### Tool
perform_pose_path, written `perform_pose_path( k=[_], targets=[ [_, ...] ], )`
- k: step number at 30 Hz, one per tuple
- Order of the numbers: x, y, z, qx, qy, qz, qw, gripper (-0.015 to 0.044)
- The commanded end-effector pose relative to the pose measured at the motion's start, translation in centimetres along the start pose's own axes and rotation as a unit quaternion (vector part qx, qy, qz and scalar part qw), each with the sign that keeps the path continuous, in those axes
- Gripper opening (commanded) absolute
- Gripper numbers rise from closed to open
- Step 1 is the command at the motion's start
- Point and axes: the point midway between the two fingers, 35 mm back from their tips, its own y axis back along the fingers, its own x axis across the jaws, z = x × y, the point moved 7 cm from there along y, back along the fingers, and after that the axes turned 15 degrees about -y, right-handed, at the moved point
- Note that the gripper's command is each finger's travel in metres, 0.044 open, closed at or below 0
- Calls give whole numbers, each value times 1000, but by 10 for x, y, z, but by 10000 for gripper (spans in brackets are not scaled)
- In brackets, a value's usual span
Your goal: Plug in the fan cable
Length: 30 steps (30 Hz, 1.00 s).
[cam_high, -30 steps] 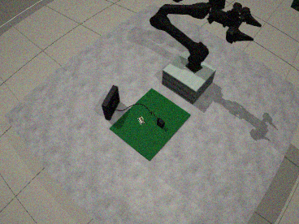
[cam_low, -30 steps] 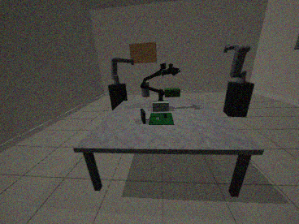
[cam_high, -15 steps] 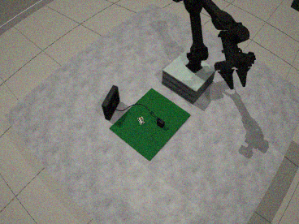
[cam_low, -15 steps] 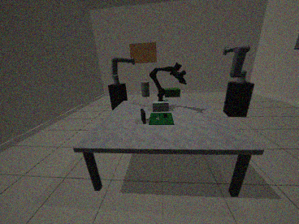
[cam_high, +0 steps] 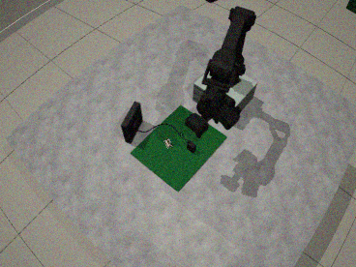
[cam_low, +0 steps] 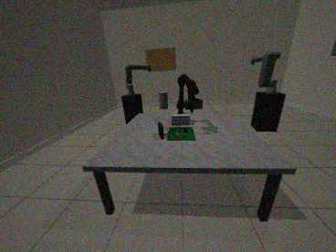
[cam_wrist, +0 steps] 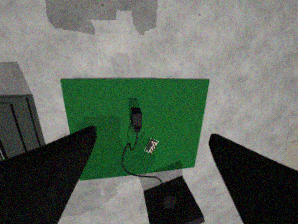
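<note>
We have the table (cam_low: 137, 151) under everything, and on it, directly below our gripper (cam_wrist: 150, 150), lies the green board (cam_wrist: 175, 100), flat so the header faces up for a straight downward push. Just past the board's near edge, beneath and slightly to one side of the gripper, the dark fan (cam_wrist: 172, 202) stands on the table, off the board so it leaves the working area free. Its thin cable (cam_wrist: 131, 167) loops from the fan onto the board and ends in the black plug (cam_wrist: 135, 118), which lies loose on the green surface ahead of us, between the two fingers as the wrist view frames it. The small pale four-pin fan header (cam_wrist: 151, 145) sits just beside the plug, apart from it, so nothing is mated yet. Our fingers are spread wide with nothing between them, hanging above the plug, which we judge suits a descent to pick it up.
</note>
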Motion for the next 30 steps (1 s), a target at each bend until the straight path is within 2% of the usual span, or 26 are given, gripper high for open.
perform_pose_path(
  k=[1, 9, 12, 16, 30],
  targets=[
    [-29, -27, -36, 41, 16, 71, 997, 440],
    [-30, -37, -38, 42, 17, 75, 996, 440],
    [-28, -67, -40, 42, 17, 75, 996, 440],
    [-16, -125, -47, 42, 17, 75, 996, 440],
    [-14, -140, -48, 42, 17, 75, 996, 440]
  ],
)
